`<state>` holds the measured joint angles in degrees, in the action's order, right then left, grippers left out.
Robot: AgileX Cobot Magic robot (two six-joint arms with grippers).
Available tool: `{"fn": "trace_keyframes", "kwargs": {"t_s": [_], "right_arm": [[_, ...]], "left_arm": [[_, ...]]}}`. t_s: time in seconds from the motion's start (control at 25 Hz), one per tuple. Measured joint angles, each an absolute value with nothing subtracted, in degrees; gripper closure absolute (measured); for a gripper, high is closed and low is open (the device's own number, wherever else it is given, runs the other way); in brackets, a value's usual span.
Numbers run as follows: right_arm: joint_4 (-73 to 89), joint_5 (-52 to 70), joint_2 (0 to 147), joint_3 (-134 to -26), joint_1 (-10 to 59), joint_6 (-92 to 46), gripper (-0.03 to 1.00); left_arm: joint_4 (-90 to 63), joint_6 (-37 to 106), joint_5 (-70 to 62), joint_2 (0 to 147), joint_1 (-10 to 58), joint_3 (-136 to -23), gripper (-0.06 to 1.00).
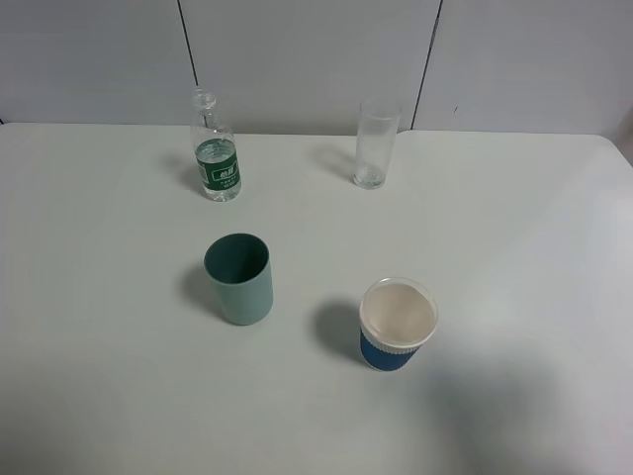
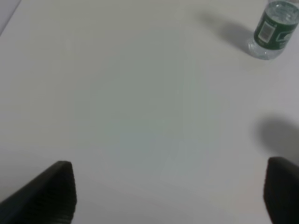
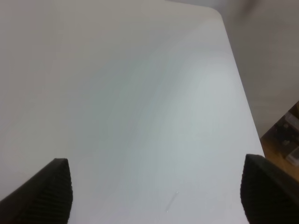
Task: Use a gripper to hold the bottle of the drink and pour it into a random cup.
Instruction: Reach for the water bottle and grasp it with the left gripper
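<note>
Standing upright at the far side of the white table [image 1: 514, 247], the bottle of the drink [image 1: 216, 148] has its cap off, clear liquid sitting roughly at the top of the label, dark green label with white marking facing the high camera. Tall clear glass cup [image 1: 376, 143] is upright too, to the bottle's right along the same far row, well apart from it. Nearer the camera: teal-green plastic cup [image 1: 239, 279] in front of the bottle, open mouth up, and a white paper cup with blue sleeve [image 1: 398, 325] further right and slightly closer, roughly in front of the glass. All four items stand apart, none touching. Left gripper [image 2: 168, 196]: both black ribbed fingers [image 2: 53, 193] show in the left wrist view, spread wide, bare table between them, gripping nothing. Same view picks up the bottle ahead of the gripper and off to one side, well clear of the fingers, only its lower part with the label in shot. A blurred dark patch [image 2: 280, 133] sits on the table between the bottle and one finger; probably a shadow, but the view is too soft to tell what casts it. Right gripper [image 3: 156, 196]: fingers [image 3: 46, 193] likewise wide apart over bare table, holding nothing; the table's rounded corner and edge lie ahead of it, with brownish floor [image 3: 273, 140] beyond the edge.
</note>
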<state>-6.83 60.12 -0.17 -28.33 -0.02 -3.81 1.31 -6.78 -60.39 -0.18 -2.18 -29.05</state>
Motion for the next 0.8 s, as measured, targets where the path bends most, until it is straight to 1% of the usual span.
{"fn": "trace_keyframes", "kwargs": {"t_s": [0.8], "right_arm": [[-6.83, 60.12, -0.17, -28.33, -0.02, -3.81, 0.23]], "left_arm": [[1.31, -6.78, -60.39, -0.18, -2.18, -29.05, 0.15]]}}
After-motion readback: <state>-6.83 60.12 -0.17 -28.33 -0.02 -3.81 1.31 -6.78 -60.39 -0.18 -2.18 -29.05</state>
